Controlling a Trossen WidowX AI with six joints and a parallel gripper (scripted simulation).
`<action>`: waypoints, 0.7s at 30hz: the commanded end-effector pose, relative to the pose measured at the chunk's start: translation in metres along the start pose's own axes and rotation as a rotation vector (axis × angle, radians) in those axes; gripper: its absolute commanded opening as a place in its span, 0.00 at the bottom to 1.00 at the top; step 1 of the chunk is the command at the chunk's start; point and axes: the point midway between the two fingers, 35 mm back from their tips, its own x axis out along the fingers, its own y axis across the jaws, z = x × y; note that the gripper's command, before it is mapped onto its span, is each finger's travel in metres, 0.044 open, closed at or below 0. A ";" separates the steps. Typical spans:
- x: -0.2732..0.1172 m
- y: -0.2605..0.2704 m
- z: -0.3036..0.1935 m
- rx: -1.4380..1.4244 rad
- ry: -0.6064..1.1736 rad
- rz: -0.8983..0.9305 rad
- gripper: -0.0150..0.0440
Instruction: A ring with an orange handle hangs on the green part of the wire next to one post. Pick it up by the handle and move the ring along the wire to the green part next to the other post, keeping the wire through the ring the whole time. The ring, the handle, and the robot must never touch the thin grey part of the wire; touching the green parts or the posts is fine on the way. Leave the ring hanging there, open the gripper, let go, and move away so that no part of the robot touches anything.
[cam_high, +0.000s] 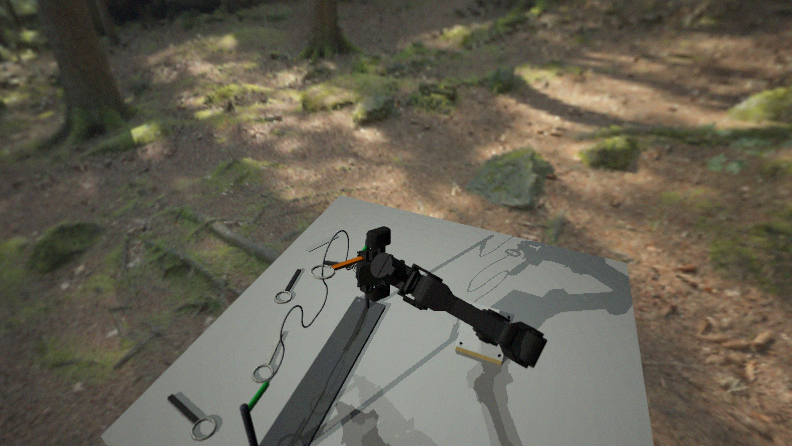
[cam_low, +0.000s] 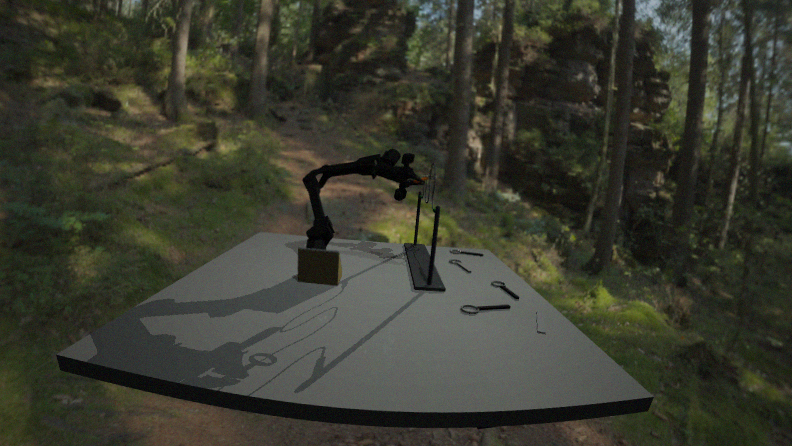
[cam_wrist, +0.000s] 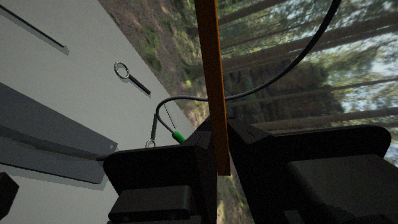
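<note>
Black parallel-jaw gripper (cam_high: 363, 264) (cam_wrist: 218, 119) closing firmly on flat orange handle (cam_high: 348, 263) (cam_low: 425, 179) (cam_wrist: 213, 80); silver metal ring (cam_high: 314, 271) at handle's end hanging above dark rectangular base plate's (cam_high: 326, 371) (cam_low: 419, 265) far side in top view, beside curving thin grey wire (cam_high: 303, 321) (cam_wrist: 280, 75); green wire part (cam_high: 258, 395) joining black upright post (cam_high: 249, 426) (cam_low: 435, 243) at base plate's near end; four black-handled rings (cam_high: 283, 296) (cam_high: 203, 428) lying beyond base plate.
</note>
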 end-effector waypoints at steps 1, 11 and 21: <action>0.002 0.003 0.000 0.058 -0.004 0.035 0.00; 0.002 0.008 0.000 0.180 -0.019 0.102 0.00; 0.003 0.013 0.001 0.302 -0.033 0.169 0.00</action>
